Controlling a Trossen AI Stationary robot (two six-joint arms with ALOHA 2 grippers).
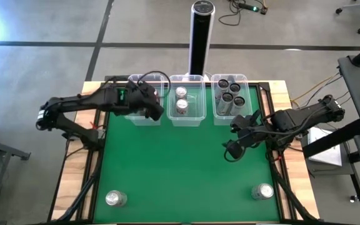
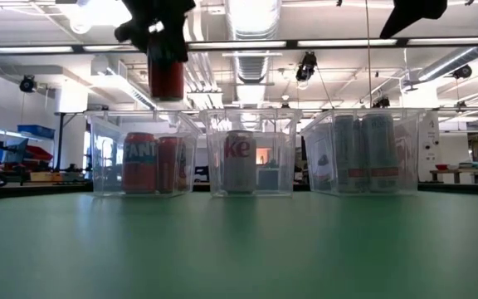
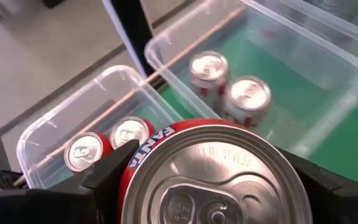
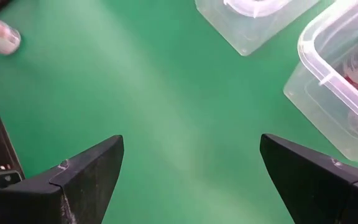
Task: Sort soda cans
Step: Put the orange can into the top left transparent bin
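Observation:
My left gripper [image 1: 153, 107] is shut on a red soda can [image 2: 166, 77], which hangs above the left clear tub [image 2: 98, 158]. In that tub stand two red cans [image 3: 86, 151]. The middle tub [image 1: 195, 115] holds two silver-white cans [image 3: 247, 96]. Several cans [image 1: 230, 92] fill the right tub. Two more cans stand on the green mat near the front edge, one at the left [image 1: 115, 199] and one at the right [image 1: 262, 191]. My right gripper [image 1: 237, 136] hangs open over the mat in front of the right tub, with nothing between its fingers [image 4: 89, 171]. My left gripper pinches the red can's side wall just below its top rim [image 3: 143, 154] between its two fingers [image 3: 114, 177], one on each side. The can hangs upright, silver top up, lifted clear above the left tub.
A tall black post [image 1: 201, 37] stands behind the middle tub. The three tubs sit in a row along the mat's far edge. The wooden table edge [image 1: 74, 181] frames the mat. Between the tubs and the two front cans lies open green mat [image 1: 180, 169].

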